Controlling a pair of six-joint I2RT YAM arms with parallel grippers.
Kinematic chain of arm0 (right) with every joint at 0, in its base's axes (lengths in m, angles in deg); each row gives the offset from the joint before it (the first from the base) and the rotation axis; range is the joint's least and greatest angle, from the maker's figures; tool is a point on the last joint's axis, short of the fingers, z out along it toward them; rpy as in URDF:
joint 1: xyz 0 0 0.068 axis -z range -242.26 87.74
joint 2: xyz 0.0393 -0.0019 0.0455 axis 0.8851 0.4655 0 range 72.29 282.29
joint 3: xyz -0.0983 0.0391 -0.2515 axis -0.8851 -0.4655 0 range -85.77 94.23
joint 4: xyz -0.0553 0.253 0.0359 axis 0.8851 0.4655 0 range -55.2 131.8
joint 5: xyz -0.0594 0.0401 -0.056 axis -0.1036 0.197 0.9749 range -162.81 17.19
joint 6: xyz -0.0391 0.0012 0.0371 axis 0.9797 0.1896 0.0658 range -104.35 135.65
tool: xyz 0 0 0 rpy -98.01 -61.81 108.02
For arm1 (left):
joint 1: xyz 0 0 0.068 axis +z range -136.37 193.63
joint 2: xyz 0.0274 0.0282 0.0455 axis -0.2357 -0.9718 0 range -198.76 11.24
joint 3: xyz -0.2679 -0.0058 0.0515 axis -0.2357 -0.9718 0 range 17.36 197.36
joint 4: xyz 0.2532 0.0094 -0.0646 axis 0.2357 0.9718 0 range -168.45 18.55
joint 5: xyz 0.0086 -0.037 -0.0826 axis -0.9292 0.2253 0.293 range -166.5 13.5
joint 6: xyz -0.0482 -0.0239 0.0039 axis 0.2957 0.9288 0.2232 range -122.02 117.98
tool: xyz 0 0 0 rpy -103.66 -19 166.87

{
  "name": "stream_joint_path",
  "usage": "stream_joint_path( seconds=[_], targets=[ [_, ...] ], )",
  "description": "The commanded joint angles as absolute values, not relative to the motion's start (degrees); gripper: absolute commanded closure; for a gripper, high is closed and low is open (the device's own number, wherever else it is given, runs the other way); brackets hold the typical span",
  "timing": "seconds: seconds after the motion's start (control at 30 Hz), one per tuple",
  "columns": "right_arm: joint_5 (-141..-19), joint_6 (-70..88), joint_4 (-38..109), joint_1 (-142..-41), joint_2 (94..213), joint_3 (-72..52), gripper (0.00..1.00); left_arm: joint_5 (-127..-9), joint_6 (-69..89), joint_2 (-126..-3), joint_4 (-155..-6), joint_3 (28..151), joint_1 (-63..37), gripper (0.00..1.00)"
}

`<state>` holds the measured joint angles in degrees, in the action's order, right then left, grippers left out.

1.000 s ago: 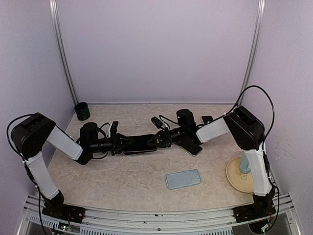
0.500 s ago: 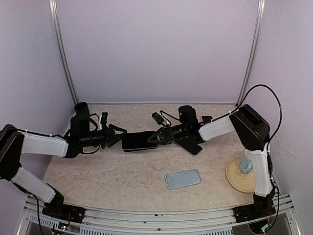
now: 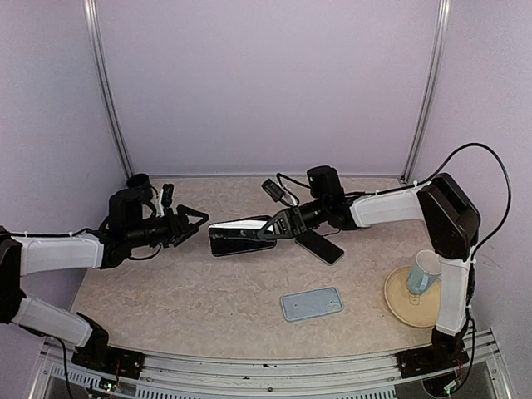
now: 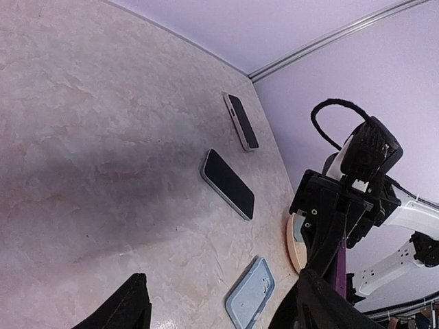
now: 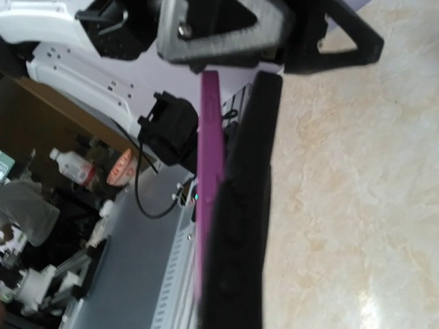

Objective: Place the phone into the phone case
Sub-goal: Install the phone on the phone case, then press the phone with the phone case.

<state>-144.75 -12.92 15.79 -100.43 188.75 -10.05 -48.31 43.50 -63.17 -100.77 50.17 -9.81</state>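
While tight between right jaws, phone [image 3: 237, 236] near wide, empty left jaws; phone case [image 3: 312, 303], spare handset [image 3: 321, 247] nearby

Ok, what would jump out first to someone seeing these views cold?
A dark phone is held up at centre by the right hand, with the open left hand facing it, apart. Nearer, a light blue case lies empty, and a second phone lies flat by the right hand.

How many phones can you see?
3. The held phone is in the right gripper; the flat phone lies on the table beside that arm; the far phone lies nearer the back wall. The arms may hide more.
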Motion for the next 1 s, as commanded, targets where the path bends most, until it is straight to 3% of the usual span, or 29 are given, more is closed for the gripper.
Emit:
stream_joint_path(
  seconds=[0.0, 0.3, 0.7, 0.97],
  targets=[
    [-146.41, -0.45, 26.86, -100.07, 185.3, -7.85, 1.0, -44.79, 42.22, -61.05, -105.1, 48.76, -10.64, 0.28],
    [-143.42, 10.6, 37.45, -100.07, 184.02, -6.07, 1.0, -39.33, 43.32, -63.58, -110.09, 49.7, -14.04, 0.28],
    [-144.99, 14.52, 39.52, -100.06, 182.45, -6.05, 1.0, -35.26, 43.78, -68.38, -113.6, 50.84, -16.55, 0.29],
    [-144.41, 15.04, 40.33, -100.02, 182.71, -5.78, 1.0, -32.35, 44.94, -69.81, -116.83, 50.84, -17.64, 0.41]
  ],
)
